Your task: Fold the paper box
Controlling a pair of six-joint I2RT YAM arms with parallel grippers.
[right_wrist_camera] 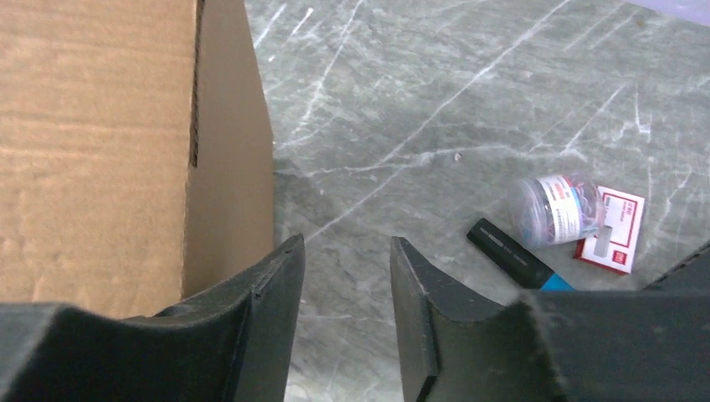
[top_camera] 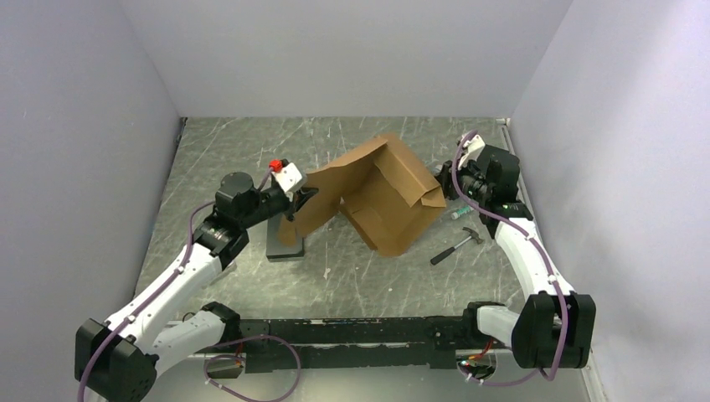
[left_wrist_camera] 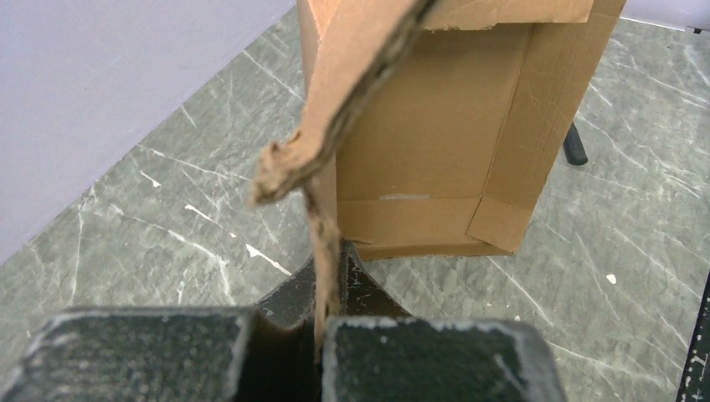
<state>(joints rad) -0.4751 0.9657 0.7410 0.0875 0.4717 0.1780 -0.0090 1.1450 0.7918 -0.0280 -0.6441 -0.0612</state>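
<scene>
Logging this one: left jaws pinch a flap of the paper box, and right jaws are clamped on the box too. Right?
Not the right jaws. The right wrist view shows them apart, only bare table between them, with the paper box beside them, not gripped. The left jaws do pinch a flap of it.

Loads of bare table (top_camera: 243, 142) back-left and up front; right of the paper box (top_camera: 385, 188) crowded by hammer (top_camera: 455, 248), marker (right_wrist_camera: 512, 254), clip jar (right_wrist_camera: 557, 209).
</scene>
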